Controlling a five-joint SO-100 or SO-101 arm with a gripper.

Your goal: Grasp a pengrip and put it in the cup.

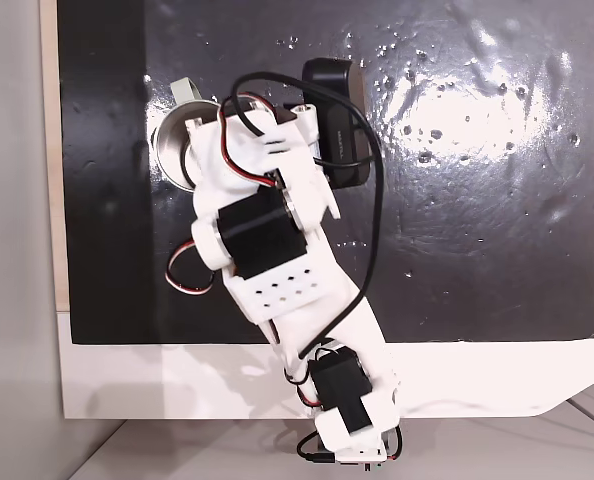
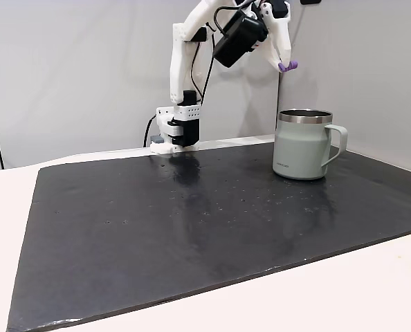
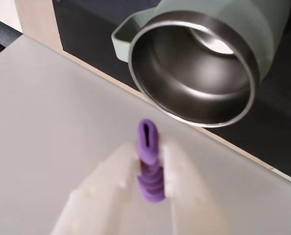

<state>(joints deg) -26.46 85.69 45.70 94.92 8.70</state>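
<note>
Pengrip (image 3: 149,161) pinched in raised claw (image 3: 150,171) above cup (image 2: 302,149).

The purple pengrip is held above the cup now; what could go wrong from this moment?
1. In a fixed view the pengrip hangs high above the cup and seems left of its centre, so a release now might strike the rim or miss.
2. The wrist view shows the pincer clamping only the tube's middle, so it could slip early.
3. Lowering further might bring the fingers against the rim.
</note>
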